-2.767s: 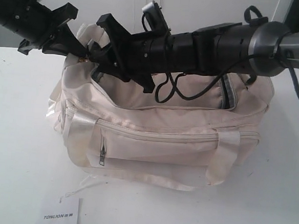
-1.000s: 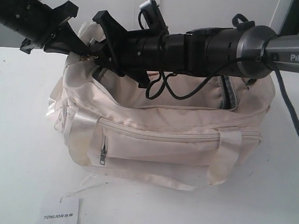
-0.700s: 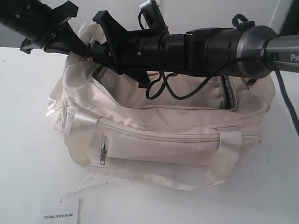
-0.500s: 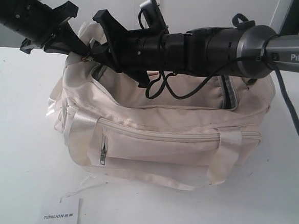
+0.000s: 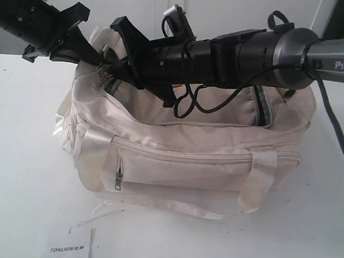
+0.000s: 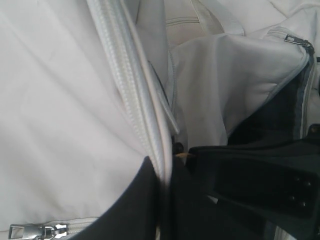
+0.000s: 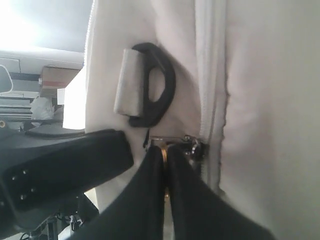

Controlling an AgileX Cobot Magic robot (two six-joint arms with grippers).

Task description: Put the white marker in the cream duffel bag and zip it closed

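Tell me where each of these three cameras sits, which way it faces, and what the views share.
Exterior view: off the arms, looking slightly down at the cream duffel bag, long side on; both arms reach over it.
Left wrist view: on the left arm, against the bag's zipper seam, left claw shut and empty.
Right wrist view: on the right arm, aimed at the zipper's end, right claw shut on the gold pull ring.
Shared: each wrist view shows the other claw.

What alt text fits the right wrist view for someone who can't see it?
The right hand is pinched shut on the gold pull beside the cream bag's zipper. A black D-ring on a grey loop sits just past the fingertips.
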